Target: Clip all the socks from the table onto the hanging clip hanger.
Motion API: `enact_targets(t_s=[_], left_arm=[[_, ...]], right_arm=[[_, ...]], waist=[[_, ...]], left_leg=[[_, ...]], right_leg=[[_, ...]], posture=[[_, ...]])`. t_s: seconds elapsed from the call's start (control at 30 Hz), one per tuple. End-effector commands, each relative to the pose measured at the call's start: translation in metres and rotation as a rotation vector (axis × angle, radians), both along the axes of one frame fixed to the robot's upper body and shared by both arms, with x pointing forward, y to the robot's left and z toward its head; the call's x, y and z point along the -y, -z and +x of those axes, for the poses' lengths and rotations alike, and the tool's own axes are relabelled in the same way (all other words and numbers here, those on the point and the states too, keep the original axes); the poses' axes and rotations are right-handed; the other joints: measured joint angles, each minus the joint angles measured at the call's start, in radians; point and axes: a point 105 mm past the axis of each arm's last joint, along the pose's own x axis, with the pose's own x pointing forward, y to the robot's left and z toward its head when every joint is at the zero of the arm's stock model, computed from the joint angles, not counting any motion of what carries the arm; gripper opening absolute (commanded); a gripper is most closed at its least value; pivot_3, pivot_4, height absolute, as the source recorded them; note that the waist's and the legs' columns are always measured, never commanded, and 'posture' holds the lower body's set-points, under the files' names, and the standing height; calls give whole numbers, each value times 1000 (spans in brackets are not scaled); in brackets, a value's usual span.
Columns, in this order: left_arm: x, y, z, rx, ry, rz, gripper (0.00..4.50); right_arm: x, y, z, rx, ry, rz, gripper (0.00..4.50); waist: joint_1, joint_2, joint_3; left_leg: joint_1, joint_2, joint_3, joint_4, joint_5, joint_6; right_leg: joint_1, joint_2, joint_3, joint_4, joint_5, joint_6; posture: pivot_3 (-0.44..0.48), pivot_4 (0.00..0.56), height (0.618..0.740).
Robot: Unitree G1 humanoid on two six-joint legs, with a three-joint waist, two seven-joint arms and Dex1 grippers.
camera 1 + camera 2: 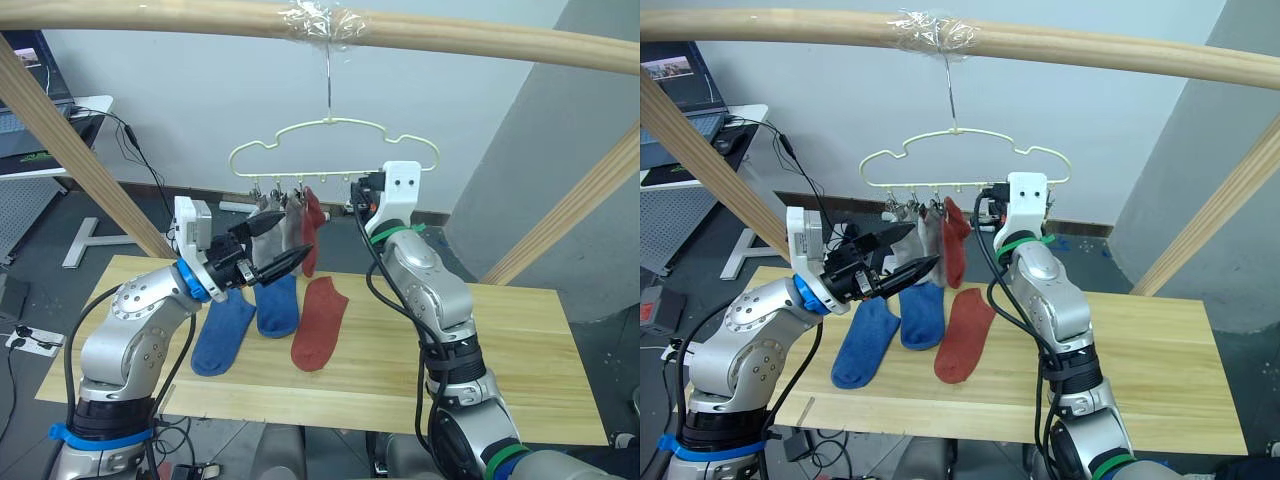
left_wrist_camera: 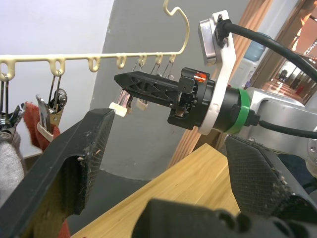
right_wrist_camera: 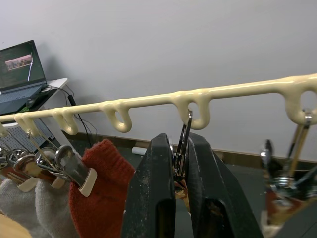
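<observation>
Mid-task: three socks hung on the clip hanger (image 1: 333, 146), three below it on the table (image 1: 520, 340). Right gripper (image 3: 180, 163) clenched on a free clip (image 3: 182, 144); left gripper (image 1: 272, 247) spread, empty, beside the hanger. Next, probably: fetch the rust-red sock (image 1: 320, 322), feed into that clip

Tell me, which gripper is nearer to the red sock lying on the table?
Left. The left gripper hangs open above the blue socks beside the red sock; the right gripper is up at the clip hanger, shut on a clip.
</observation>
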Motion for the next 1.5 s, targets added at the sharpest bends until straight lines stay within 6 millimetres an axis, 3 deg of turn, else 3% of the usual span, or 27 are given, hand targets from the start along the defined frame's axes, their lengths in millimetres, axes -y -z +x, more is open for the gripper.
enact_targets(t_s=[0.03, 0.13, 0.27, 0.3, 0.33, 0.57, 0.67, 1.03, 1.3, 1.4, 1.5], left_arm=[[6, -10, -8, 51, 21, -2, 4101], [11, 21, -9, -33, 25, 106, 4101], [7, 68, 7, -87, -82, 250, 4101], [10, 77, 9, -87, -76, 270, 4440], [13, 83, 10, -82, -70, 287, 4471], [58, 140, 21, -81, -4, 440, 4471], [68, 165, 22, -101, 12, 531, 4471], [51, 186, 44, -77, -134, 689, 4471], [45, 224, 31, -286, -89, 751, 4471], [43, 230, 22, -352, -64, 744, 3889], [44, 231, 18, -374, -48, 733, 2929]], right_arm=[[-6, -20, -4, 63, -18, 55, 4], [0, -15, -5, 56, -26, 37, 4], [11, -8, -6, 44, -52, -26, 4], [14, -7, -6, 43, -56, -36, 4], [16, -6, -6, 42, -59, -41, 4], [32, -2, -7, 20, -73, -85, 4], [36, -2, -8, 16, -68, -86, 4], [40, -1, -11, 8, -53, -89, 4], [40, -1, -11, 3, -48, -87, 4], [42, -2, -10, 2, -45, -86, 4], [44, -1, -10, -1, -42, -88, 4]], waist=[[0, 0, 0], [0, 0, 0], [-1, 4, 3], [0, 4, 4], [0, 5, 4], [0, 5, 4], [-1, 5, 4], [-5, 5, 4], [-4, 5, 4], [-5, 5, 4], [-5, 5, 4]], left_leg=[[0, 0, 0, 0, 0, 0], [0, 0, 0, 0, 0, 0], [0, 0, 1, 0, 0, 0], [0, 0, 1, 0, 0, 0], [0, 0, 1, 0, 0, 0], [0, -1, 1, 0, 0, 0], [0, -1, 1, 0, 0, 0], [0, -1, 1, 0, 0, 0], [0, -1, 1, 1, 0, 0], [0, -1, 1, 1, 0, 0], [0, -1, 1, 1, 0, 0]], right_leg=[[0, 0, 0, 0, 0, 0], [0, 0, 0, 0, 0, 0], [0, 0, 1, -1, 0, 0], [0, 0, 1, -1, 0, 0], [0, 0, 1, -1, 0, 0], [0, 0, 1, -1, 0, 0], [0, 0, 1, -1, 0, 0], [0, 0, 2, -1, 0, 0], [1, 0, 1, 0, 0, 0], [2, 0, 1, 0, 0, 0], [2, 0, 0, 0, 0, 0]], posture=[[270, 219, 740], [270, 219, 740], [233, 225, 740], [233, 225, 740], [225, 224, 740], [189, 226, 740], [180, 223, 740], [157, 216, 740], [158, 216, 740], [157, 216, 740], [159, 218, 740]])
